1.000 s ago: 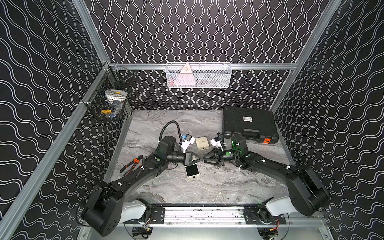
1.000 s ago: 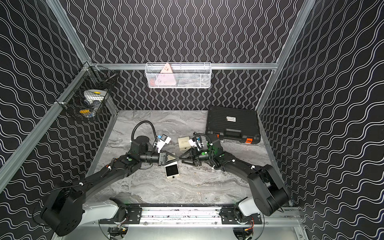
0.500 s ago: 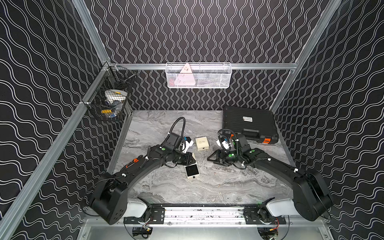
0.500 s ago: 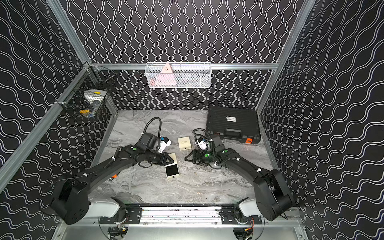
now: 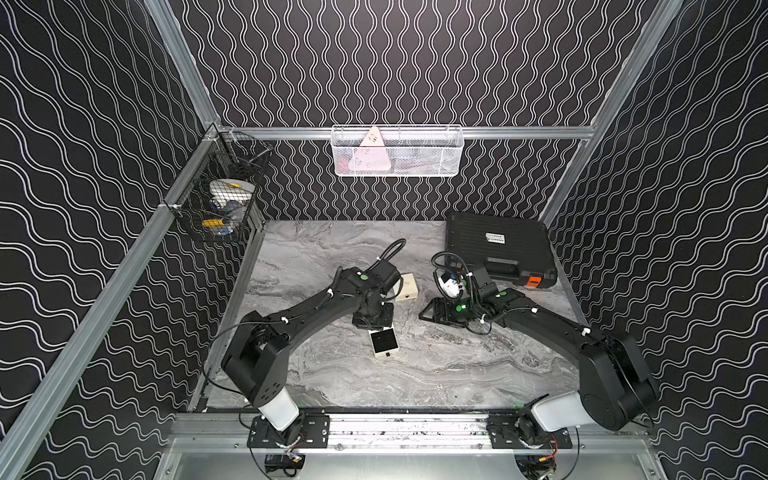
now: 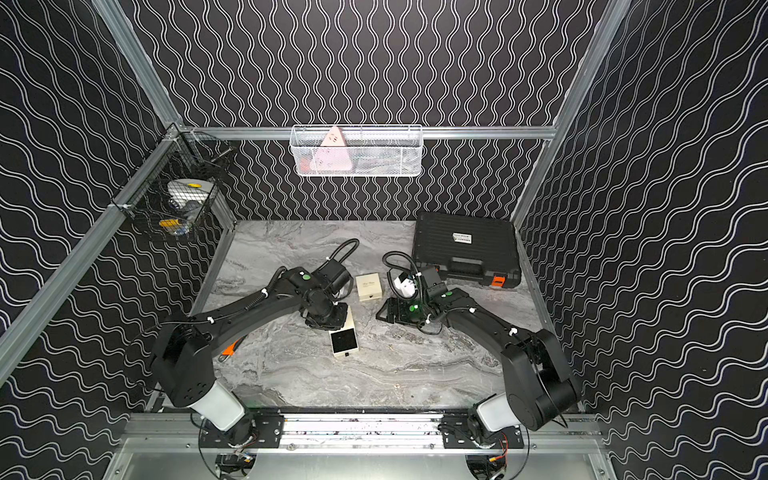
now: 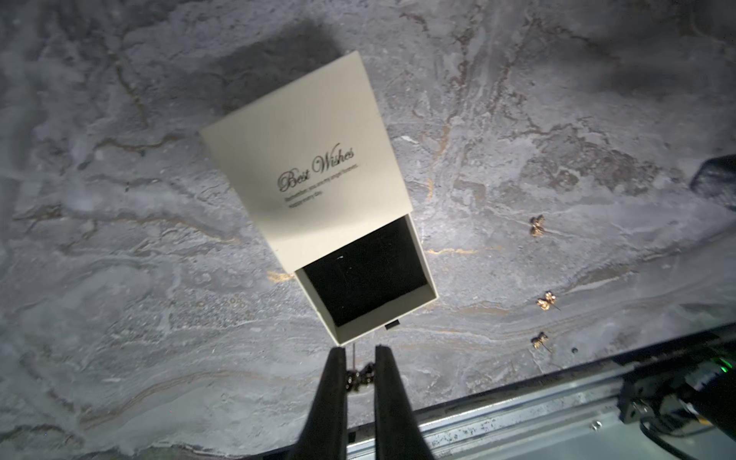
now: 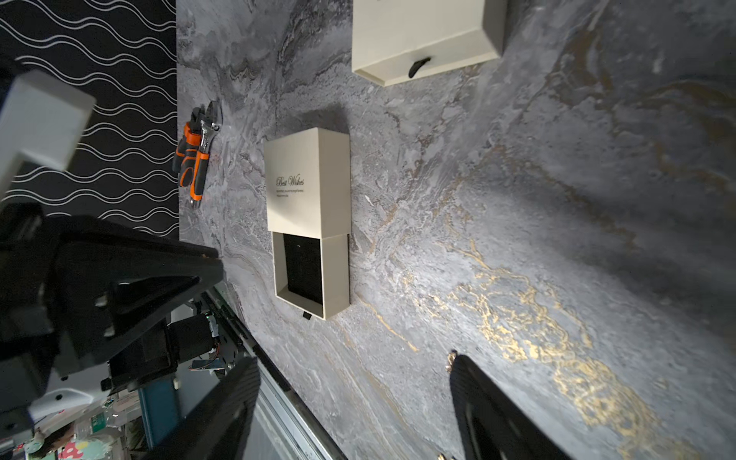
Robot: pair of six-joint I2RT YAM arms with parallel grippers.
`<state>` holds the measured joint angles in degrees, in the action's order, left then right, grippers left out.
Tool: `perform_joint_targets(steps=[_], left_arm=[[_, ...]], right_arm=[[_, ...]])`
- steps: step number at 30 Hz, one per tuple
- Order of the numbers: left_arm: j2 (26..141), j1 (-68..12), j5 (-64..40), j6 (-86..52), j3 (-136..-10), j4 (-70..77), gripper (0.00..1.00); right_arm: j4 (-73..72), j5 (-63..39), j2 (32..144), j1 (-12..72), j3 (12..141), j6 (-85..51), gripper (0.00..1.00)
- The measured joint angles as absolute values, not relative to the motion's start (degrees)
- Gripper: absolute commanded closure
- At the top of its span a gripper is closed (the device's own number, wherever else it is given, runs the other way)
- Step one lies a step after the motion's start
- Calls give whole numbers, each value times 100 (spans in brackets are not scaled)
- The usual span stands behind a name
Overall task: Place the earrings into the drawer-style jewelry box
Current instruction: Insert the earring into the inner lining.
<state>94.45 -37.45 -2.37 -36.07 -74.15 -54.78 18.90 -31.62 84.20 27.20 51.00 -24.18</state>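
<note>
Leftmost, orange-handled pliers [image 8: 195, 159] lie by the left edge of the grey, gold-veined marble table [image 5: 332, 382]. The left gripper [image 7: 360, 352] is pinching one gold earring [image 7: 358, 378] just off the tab end of the drawer [image 7: 366, 278]. The cream card box [image 7: 314, 159], scripted "Best Wishes" above smaller lines too blurred to read, sits mid-table with its long axis running back to front. Its black-lined drawer is pulled out toward the front edge. A second, closed box [image 6: 368, 286] sits behind it. Three loose earrings [image 7: 547, 300] lie right of the drawer, near the front edge. The right gripper [image 8: 350, 370] is spread wide over bare marble. A ribbed black case [image 5: 498, 249], its white label unreadable, fills the back right corner.
</note>
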Motion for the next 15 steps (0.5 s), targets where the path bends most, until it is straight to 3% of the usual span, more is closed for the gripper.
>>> perform_joint_targets(steps=[5,9,15], left_arm=[[9666,-4110,141,-4154,-7518,-5634,100],[9743,-4309,213,-4497,-7518,-5588,100],[9859,-4362,296,-4794,-7500,-5487,100]], right_arm=[[1966,-2954,8420,2720,5148,-2333,12],[2108,-2797,8420,2709,5286,-2283,0],[2272,-2681,8423,2681,5404,-2200,0]])
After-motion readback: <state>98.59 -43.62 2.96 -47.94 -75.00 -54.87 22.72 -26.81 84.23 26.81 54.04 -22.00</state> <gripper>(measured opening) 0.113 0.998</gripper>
